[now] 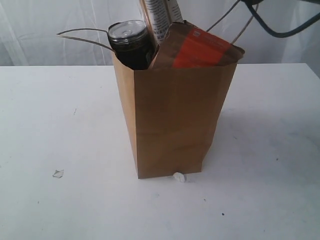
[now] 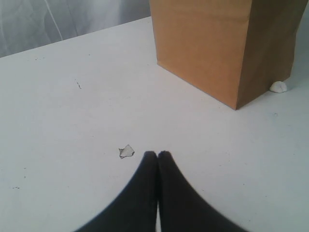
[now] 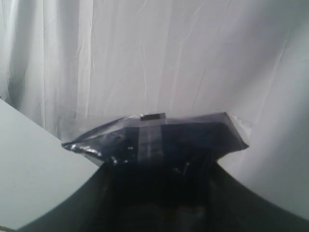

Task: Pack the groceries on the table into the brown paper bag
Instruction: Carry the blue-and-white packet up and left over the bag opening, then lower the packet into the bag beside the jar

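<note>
The brown paper bag [image 1: 172, 120] stands upright near the middle of the white bench [image 1: 50, 115]. A dark can [image 1: 131, 44] with a silver lid sits in its mouth, beside a brown pouch [image 1: 200, 50] with an orange label. A long packet [image 1: 161, 17] rises between them and runs off the top of the exterior view. A small white lump [image 1: 178, 176] lies against the foot of the bag, and a scrap of clear wrapper [image 1: 58, 173] lies well to its left. The left tool [image 2: 157, 155] hangs low over the bench beside that scrap, its fingers pressed together and holding nothing. The right tool [image 3: 157, 169] is clamped on a dark blue packet [image 3: 154, 137] with a clear sealed edge, held in front of the white curtain.
</note>
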`<state>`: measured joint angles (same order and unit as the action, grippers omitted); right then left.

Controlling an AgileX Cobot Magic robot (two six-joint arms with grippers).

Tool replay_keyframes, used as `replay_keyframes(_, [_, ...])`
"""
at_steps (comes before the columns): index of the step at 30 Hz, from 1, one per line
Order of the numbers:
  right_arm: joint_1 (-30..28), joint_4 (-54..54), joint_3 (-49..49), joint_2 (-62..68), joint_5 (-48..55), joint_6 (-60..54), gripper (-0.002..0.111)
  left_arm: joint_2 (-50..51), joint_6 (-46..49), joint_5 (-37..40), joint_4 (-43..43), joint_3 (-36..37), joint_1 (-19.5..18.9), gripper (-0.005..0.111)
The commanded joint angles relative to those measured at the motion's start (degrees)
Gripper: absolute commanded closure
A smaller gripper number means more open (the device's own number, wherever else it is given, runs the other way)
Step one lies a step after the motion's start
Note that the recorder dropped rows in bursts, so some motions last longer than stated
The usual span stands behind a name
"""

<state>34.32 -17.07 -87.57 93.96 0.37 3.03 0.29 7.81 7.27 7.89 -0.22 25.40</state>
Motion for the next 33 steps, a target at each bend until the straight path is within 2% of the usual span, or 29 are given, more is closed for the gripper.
replay_keyframes(1, [0.0, 0.0, 2.2, -1.3, -2.8, 0.0, 0.108, -0.3, -0.2, 0.3, 0.2, 0.2, -0.1, 0.107])
replay_keyframes(11, [0.0, 2.1, 8.9, -1.3, -3.2, -0.2, 0.108, -0.3, -0.2, 0.3, 0.2, 0.2, -0.1, 0.107])
replay_keyframes(19, [0.0, 4.2, 9.4, -2.3, -3.0, -0.2, 0.108, -0.3, -0.2, 0.3, 0.2, 0.2, -0.1, 0.107])
replay_keyframes(33, [0.0, 8.3, 9.4, -8.9, 6.6, -0.2, 0.108, -0.3, -0.2, 0.3, 0.2, 0.2, -0.1, 0.107])
